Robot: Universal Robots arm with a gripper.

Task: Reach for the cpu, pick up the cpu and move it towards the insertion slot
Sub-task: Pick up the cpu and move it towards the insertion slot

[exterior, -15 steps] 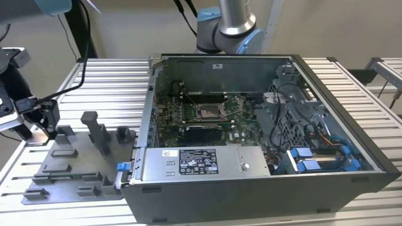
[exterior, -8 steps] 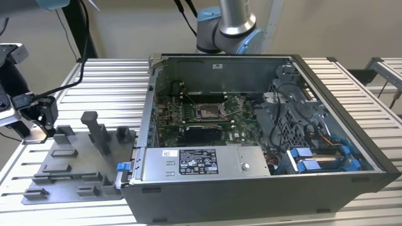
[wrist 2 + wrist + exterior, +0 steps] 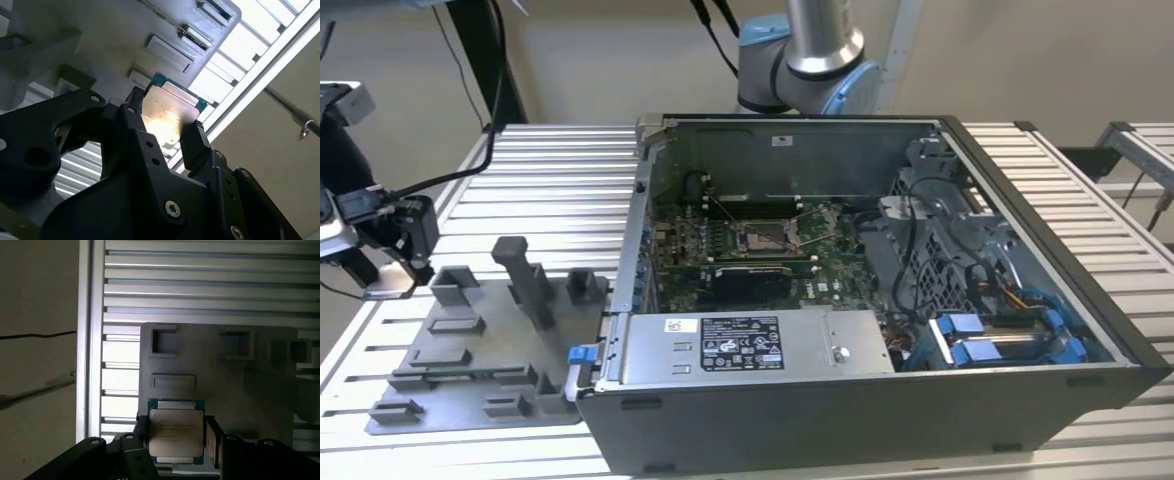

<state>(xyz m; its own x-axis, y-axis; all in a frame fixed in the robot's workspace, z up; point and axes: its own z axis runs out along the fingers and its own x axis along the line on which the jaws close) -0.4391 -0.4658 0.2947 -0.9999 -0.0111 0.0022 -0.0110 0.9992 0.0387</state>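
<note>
Case [image 3: 854, 400], fixture [image 3: 454, 412] on slatted table [image 3: 554, 185]

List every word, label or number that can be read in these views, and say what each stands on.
None can be read.
Black label on the power supply: print too small.
White sticker on the case back wall: too small.
Faint print on the cpu gripped in the tool, first wrist view: blurred.
</note>
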